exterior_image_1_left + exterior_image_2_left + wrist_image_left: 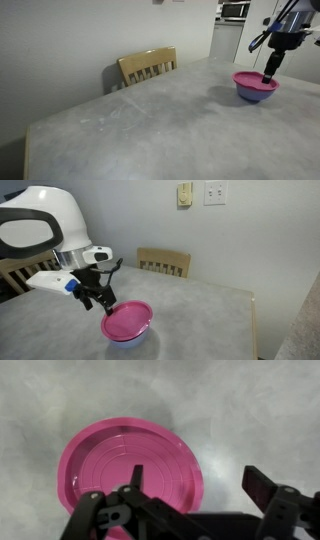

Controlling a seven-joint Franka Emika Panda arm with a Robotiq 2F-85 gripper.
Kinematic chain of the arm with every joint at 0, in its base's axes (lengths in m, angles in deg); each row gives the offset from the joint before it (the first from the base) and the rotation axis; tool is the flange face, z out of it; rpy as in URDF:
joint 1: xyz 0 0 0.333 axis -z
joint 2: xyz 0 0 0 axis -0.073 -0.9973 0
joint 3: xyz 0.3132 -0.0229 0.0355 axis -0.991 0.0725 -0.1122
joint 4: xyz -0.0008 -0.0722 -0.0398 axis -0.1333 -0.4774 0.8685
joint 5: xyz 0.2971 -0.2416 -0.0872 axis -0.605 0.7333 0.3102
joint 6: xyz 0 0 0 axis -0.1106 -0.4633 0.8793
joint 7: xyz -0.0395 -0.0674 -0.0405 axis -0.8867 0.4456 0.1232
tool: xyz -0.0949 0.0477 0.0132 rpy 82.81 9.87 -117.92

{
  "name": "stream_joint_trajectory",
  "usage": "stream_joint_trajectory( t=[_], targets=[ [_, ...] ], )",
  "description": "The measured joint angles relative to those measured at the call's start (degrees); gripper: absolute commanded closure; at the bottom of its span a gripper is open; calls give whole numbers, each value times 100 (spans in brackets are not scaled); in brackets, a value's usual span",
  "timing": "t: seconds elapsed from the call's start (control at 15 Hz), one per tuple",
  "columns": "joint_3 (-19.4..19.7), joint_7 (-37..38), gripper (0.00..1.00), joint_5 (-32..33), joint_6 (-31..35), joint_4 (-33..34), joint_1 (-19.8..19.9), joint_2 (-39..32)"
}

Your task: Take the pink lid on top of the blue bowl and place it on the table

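The pink lid (254, 78) lies flat on the blue bowl (256, 96) near one end of the grey table (140, 130). In an exterior view the lid (128, 321) covers the bowl (130, 341), of which only a thin blue edge shows. My gripper (270, 74) (106, 302) is open and low over the lid's edge. In the wrist view the lid (120, 460) fills the left half. My gripper (196, 475) straddles its rim, one finger over the disc and the other over bare table (250, 410). The bowl is hidden in the wrist view.
A wooden chair (148, 67) (163, 260) stands behind the table's far edge. A wall with switch plates (214, 192) is at the back. The table's edge runs close to the bowl in an exterior view (150, 352).
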Motion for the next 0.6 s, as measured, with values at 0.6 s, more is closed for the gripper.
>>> stream_joint_trajectory(
  t=[0.6],
  targets=[
    [-327,-34,0,133,251,706,0,-1076]
  ],
)
